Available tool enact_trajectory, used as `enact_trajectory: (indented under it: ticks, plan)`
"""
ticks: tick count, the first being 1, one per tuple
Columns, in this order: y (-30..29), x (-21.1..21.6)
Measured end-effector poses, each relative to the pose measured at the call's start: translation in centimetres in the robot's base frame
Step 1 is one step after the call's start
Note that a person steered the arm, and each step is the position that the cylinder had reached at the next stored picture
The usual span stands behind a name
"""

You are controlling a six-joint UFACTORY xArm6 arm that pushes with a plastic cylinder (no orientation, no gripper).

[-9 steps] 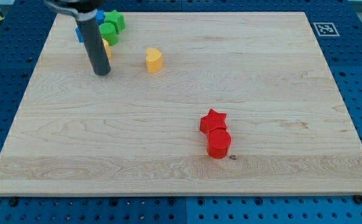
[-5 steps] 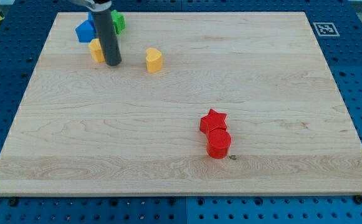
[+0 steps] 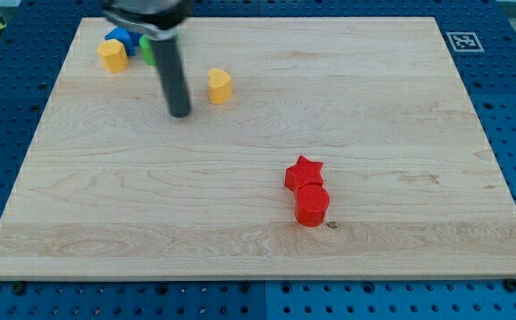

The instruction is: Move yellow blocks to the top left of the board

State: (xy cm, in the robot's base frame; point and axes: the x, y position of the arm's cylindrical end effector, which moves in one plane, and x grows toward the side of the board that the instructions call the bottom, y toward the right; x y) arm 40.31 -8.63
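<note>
A yellow block [image 3: 112, 54] lies near the board's top left corner, touching a blue block [image 3: 118, 38] above it. A second yellow block [image 3: 218, 85], heart-like in shape, lies further to the view's right in the upper part of the board. My tip [image 3: 179, 113] stands on the board just left of and slightly below this second yellow block, a small gap apart. The rod rises toward the view's top and hides most of a green block [image 3: 148, 51].
A red star block [image 3: 304, 172] and a red round block [image 3: 312, 204] touch each other right of the board's centre. The wooden board [image 3: 258, 240] lies on a blue perforated table. A marker tag [image 3: 462, 41] sits at the board's top right.
The left yellow block has shifted up and left toward the corner. My tip has moved right and down, from beside that block to near the heart-like yellow block.
</note>
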Motion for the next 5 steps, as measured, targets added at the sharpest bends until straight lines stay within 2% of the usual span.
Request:
enact_trajectory:
  ticks: [1,2,4,5]
  plan:
    - [7.7,-0.1]
    - [8.7,-2.1]
    - [-4.2,-5.8]
    - [-5.2,-5.7]
